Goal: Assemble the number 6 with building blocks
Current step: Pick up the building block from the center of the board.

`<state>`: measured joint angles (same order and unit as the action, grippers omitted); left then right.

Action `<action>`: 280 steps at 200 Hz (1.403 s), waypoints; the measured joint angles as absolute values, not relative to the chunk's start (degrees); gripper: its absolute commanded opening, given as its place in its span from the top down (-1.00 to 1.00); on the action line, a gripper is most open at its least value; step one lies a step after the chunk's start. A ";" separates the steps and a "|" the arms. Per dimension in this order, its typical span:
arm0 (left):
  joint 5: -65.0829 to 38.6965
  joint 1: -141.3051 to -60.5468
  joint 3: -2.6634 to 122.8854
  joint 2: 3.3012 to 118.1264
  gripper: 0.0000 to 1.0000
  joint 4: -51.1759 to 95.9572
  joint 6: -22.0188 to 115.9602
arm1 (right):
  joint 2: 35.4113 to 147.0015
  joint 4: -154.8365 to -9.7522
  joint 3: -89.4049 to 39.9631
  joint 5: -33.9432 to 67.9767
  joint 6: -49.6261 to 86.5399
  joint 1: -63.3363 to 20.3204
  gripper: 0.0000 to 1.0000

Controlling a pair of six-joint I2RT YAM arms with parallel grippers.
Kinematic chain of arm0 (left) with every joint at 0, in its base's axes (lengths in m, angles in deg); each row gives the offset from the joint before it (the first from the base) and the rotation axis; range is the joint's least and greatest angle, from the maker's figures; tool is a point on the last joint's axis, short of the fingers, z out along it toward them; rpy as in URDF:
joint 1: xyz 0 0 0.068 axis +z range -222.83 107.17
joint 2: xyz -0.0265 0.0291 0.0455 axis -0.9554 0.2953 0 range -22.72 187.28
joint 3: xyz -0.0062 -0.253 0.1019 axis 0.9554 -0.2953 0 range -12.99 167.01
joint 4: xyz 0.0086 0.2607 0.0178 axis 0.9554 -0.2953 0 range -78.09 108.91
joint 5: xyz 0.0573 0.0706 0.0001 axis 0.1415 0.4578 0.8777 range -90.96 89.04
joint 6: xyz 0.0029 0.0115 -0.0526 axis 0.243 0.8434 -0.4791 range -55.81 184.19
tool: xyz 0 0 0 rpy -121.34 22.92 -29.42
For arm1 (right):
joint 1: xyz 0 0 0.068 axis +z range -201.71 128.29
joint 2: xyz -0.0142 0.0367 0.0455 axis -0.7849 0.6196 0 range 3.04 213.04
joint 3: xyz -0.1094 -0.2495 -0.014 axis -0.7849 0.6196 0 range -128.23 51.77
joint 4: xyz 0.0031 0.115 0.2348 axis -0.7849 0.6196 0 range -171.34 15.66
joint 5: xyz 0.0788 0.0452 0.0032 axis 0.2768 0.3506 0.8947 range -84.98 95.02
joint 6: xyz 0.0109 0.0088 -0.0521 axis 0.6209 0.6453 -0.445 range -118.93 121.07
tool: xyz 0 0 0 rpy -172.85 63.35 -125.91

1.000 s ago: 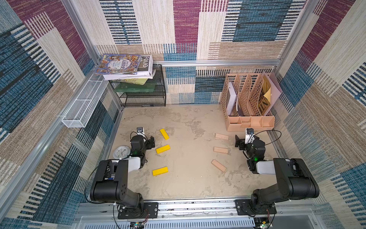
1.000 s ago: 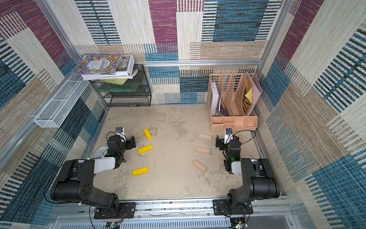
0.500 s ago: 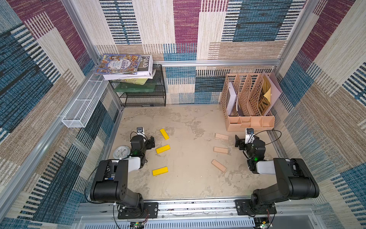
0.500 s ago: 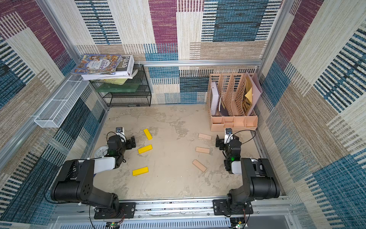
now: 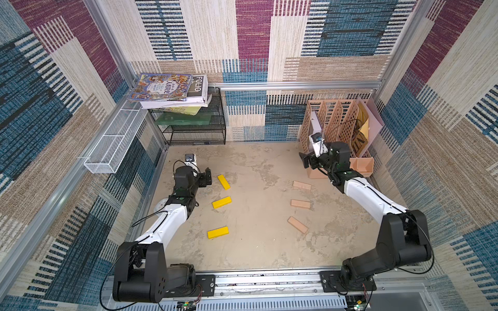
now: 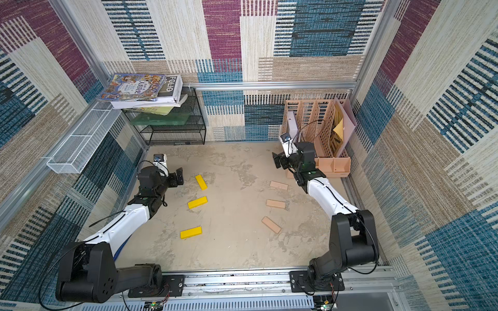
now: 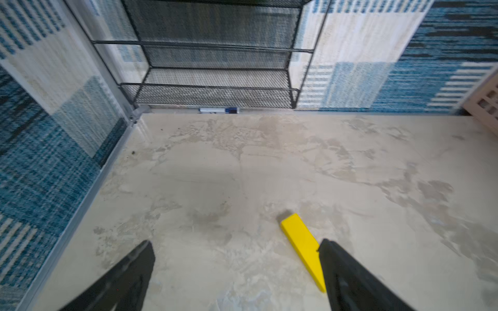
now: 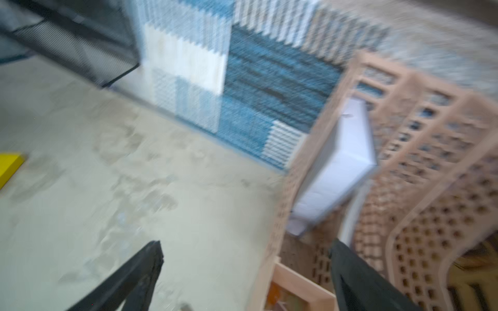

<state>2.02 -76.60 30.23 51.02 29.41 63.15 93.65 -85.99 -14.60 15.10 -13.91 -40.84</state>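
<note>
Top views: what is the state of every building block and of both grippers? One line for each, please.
Far yellow block, lying flat, free, touching no other block.
Middle yellow block, lying flat, free.
Near yellow block, lying flat, free.
Far tan block, lying flat, free.
Middle tan block, lying flat, free.
Near tan block, lying flat, free.
Left gripper, jaws open, empty.
Right gripper, jaws open, empty.

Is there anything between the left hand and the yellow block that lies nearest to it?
Nothing visible does. The left hand is open, and the nearest yellow block lies flat well below it and to its right. In both top views only bare table shows between them.
</note>
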 measured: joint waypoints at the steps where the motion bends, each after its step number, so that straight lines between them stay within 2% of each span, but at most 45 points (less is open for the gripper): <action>1: 1.98 -76.71 30.27 50.95 -0.89 29.06 63.20 | 94.07 -85.35 -15.10 15.30 -14.24 -40.79 -0.86; 43: -0.12 -81.58 32.74 49.05 -0.65 15.97 64.81 | 110.41 -55.43 -38.51 21.44 -31.72 -37.06 -0.85; 54: -0.93 -82.63 32.35 48.96 -0.63 14.37 65.36 | 112.21 -51.17 -40.85 22.89 -34.41 -37.21 -0.66; 66: -1.19 -83.66 31.78 48.99 -0.63 12.28 65.75 | 114.15 -46.60 -43.21 24.13 -37.43 -37.91 -0.53; 108: -1.98 -84.03 31.67 49.18 -0.60 9.87 64.33 | 119.77 -36.44 -45.35 24.00 -41.93 -38.89 -0.53; 143: -2.20 -84.38 32.59 50.87 -0.60 9.87 63.09 | 119.92 -34.49 -42.62 22.21 -43.07 -41.54 -0.52; 236: -1.96 -85.06 35.12 54.23 -0.61 9.76 62.65 | 121.50 -36.31 -38.86 15.24 -44.49 -41.27 -0.50; 280: -1.19 -85.06 35.89 54.80 -0.56 8.73 62.65 | 123.48 -37.53 -38.42 12.63 -45.01 -41.32 -0.25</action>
